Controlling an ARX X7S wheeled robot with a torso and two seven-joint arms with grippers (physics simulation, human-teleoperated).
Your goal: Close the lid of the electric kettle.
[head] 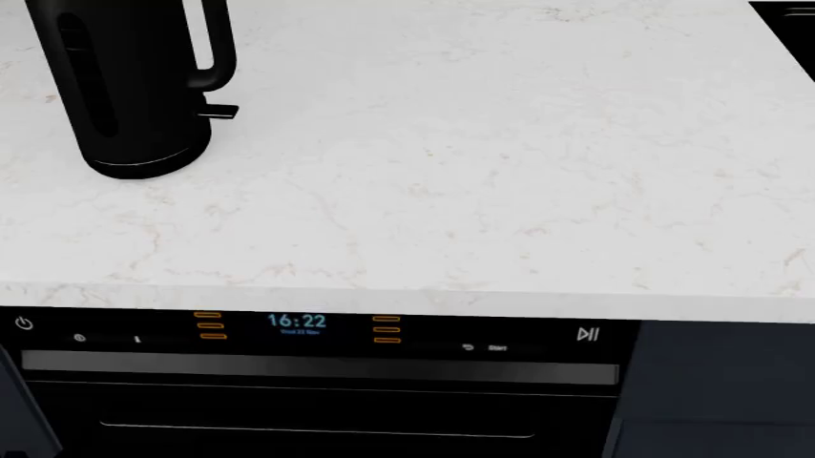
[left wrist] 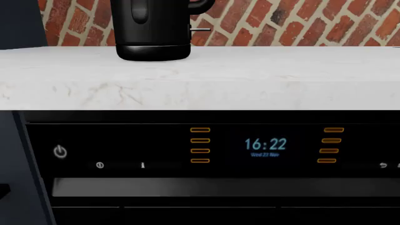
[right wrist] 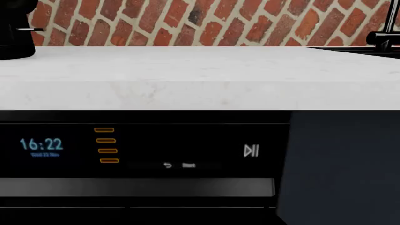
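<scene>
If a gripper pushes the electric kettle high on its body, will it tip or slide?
The electric kettle is tall on a narrow round base, so a high push probably tips it. Its glossy body likely feels slippery. The smooth marble counter might let it slide instead.

White marble counter (head: 510, 172) over black oven panel (head: 319, 334), backed by red brick wall (right wrist: 187, 23).
</scene>
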